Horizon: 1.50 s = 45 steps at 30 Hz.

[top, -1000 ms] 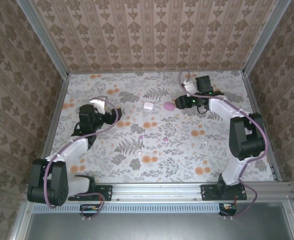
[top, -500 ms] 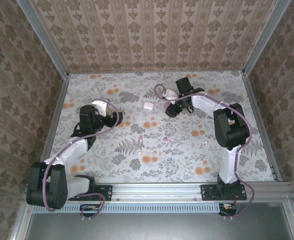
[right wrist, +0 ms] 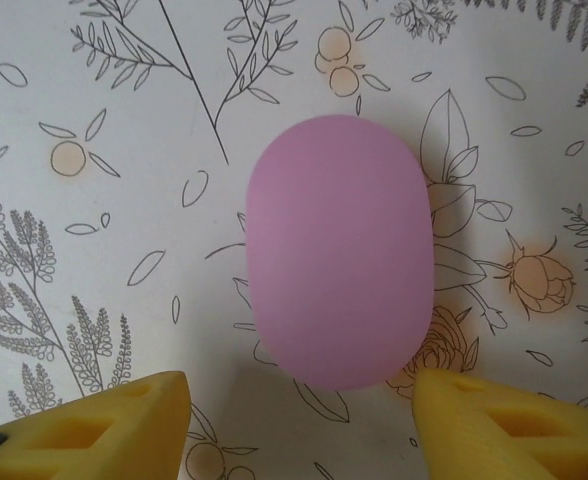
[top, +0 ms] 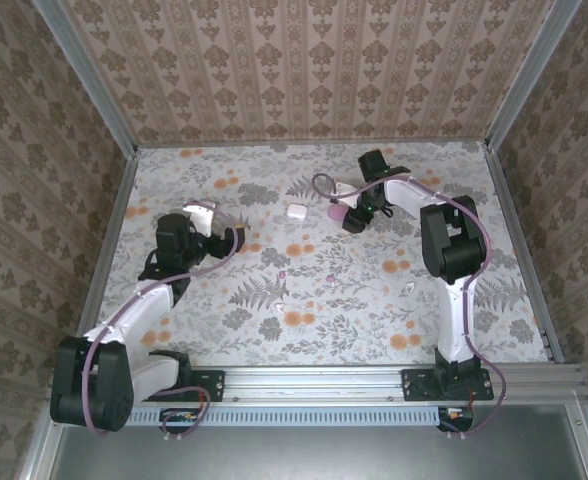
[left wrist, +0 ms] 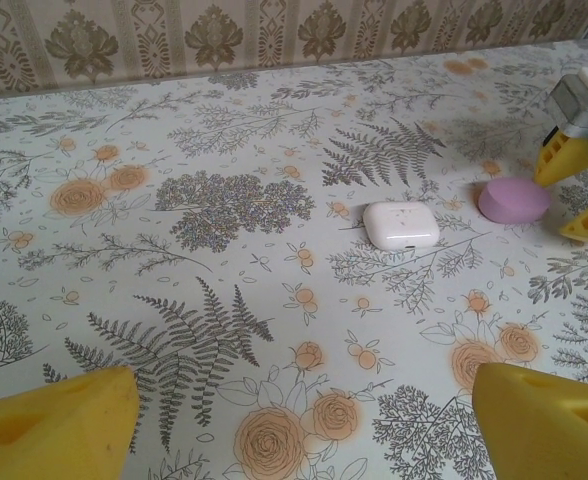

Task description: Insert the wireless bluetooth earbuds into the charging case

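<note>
Right wrist view: the pink charging case [right wrist: 339, 250] lay just ahead of my right gripper [right wrist: 299, 400], whose jaws stood apart and empty.
My left gripper [left wrist: 299, 425] gaped wide, holding nothing, facing the white case [left wrist: 401, 223]; tiny earbuds [top: 329, 278] lay loose on the table [top: 224, 330], apart from both cases.

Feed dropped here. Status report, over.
Left gripper open, empty. Right gripper open, just short of shut pink case. Earbuds loose on table, white case shut. Nothing in the way.
</note>
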Motion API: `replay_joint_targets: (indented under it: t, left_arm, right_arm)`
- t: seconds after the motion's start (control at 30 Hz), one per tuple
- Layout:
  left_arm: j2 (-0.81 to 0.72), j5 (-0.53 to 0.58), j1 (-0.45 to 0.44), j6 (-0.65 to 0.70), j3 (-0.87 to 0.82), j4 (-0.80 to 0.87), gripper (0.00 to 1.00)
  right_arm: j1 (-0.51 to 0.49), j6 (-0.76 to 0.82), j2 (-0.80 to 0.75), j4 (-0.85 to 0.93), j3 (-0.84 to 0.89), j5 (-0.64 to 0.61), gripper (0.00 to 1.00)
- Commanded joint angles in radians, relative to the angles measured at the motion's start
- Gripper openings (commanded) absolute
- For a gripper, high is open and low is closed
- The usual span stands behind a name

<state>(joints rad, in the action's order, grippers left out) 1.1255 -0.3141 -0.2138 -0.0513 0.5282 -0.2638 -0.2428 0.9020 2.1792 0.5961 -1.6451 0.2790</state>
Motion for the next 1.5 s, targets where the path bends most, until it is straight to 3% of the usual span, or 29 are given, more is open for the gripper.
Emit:
replay_joint_targets:
  t: [0.0, 0.43, 0.67, 1.13, 1.47]
  left_arm:
    - [-0.024, 0.006, 0.002, 0.029, -0.013, 0.017, 0.88]
    - [-0.01, 0.014, 0.004, 0.034, -0.006, 0.02, 0.88]
    - [-0.006, 0.013, 0.004, 0.031, 0.001, 0.035, 0.88]
    - [-0.018, 0.037, 0.004, 0.029, -0.002, 0.047, 0.89]
    - [-0.027, 0.039, 0.004, 0.021, 0.015, 0.081, 0.89]
  right_arm:
    - [-0.001, 0.056, 0.046, 0.115, -0.092, 0.075, 0.61]
    - [-0.011, 0.085, 0.09, 0.141, -0.111, 0.108, 0.53]
    - [-0.027, 0.03, 0.113, 0.103, -0.133, 0.076, 0.61]
    - [-0.044, -0.108, 0.135, 0.027, -0.131, 0.037, 0.65]
    - [-0.045, -0.118, 0.129, 0.032, -0.116, 0.051, 0.45]
